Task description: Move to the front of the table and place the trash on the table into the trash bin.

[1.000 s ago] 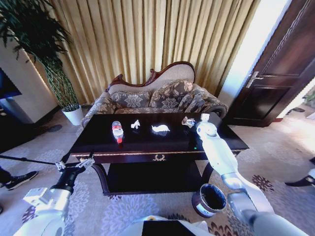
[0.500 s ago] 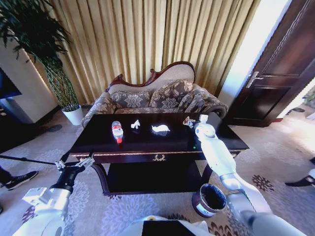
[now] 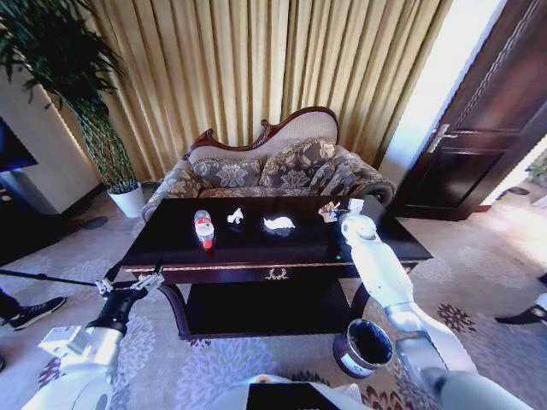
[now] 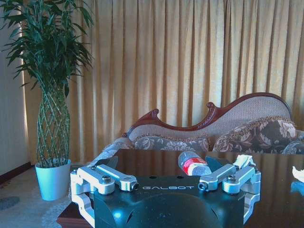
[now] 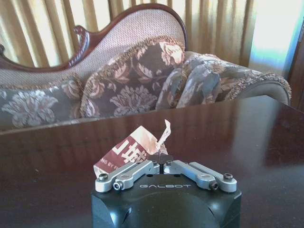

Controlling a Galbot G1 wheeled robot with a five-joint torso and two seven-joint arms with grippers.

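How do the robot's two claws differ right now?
The right gripper is stretched out over the table, while the left gripper is held higher in front of it, off the table's edge. The right gripper is shut on a scrap of red-and-white wrapper; the left gripper is spread open and holds nothing. Both have the same silver fingers on a black body.

Table [image 3: 256, 248]: dark, glossy, rectangular, lower shelf, gold emblem on front rail. On top: clear bottle [image 3: 203, 228] lying flat, red label, red cap, at 9 o'clock; two crumpled white scraps [image 3: 234, 216] [image 3: 279, 224] near centre; red-and-white wrapper [image 5: 137, 148] at 2 o'clock. Trash bin [image 3: 362, 347]: round, black-lined, upright on carpet at 5 o'clock.
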